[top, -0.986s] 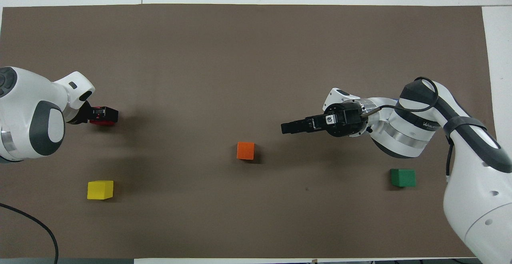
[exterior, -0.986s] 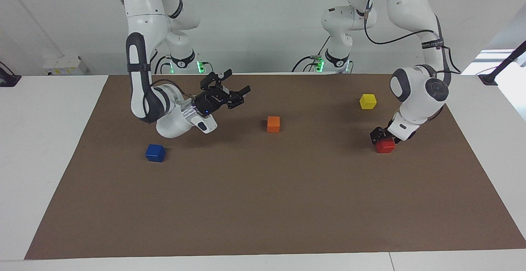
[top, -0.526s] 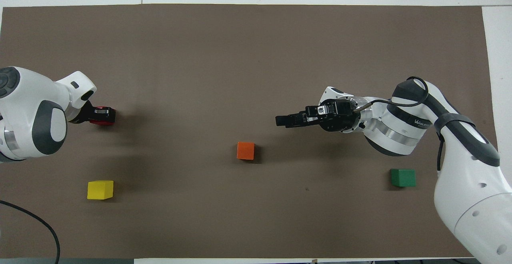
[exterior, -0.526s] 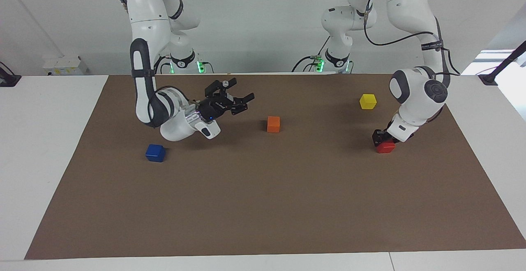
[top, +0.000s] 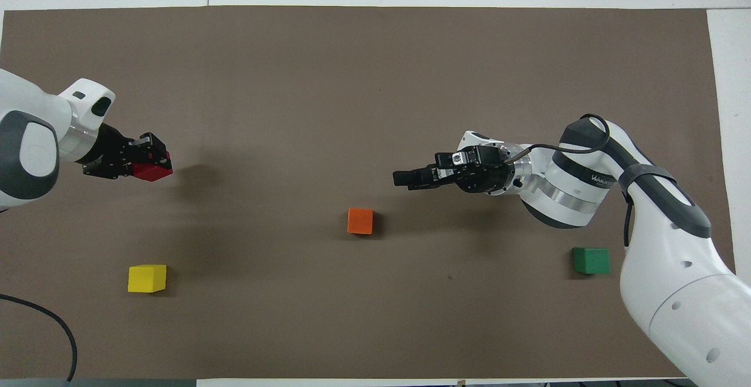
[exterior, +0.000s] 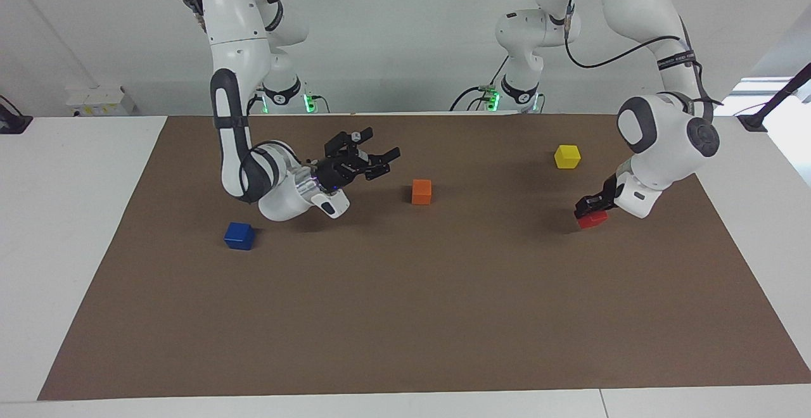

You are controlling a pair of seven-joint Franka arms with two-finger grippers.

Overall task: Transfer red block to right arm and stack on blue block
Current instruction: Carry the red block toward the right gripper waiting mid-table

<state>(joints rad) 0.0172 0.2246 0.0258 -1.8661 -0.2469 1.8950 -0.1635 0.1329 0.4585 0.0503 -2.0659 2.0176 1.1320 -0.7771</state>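
Robot lab: two benchtop arms (exterior: 241, 88)

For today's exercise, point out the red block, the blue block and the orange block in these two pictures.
red block (exterior: 593, 219): facing view, lower front face, under the left gripper (exterior: 592, 207).
blue block (exterior: 239, 236): facing view, middle of the cube.
orange block (top: 360, 221): overhead view, top face.

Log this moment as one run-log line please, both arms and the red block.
left end effector: shut on red block, just off mat | right end effector: open, above mat beside orange block | blue block: bare
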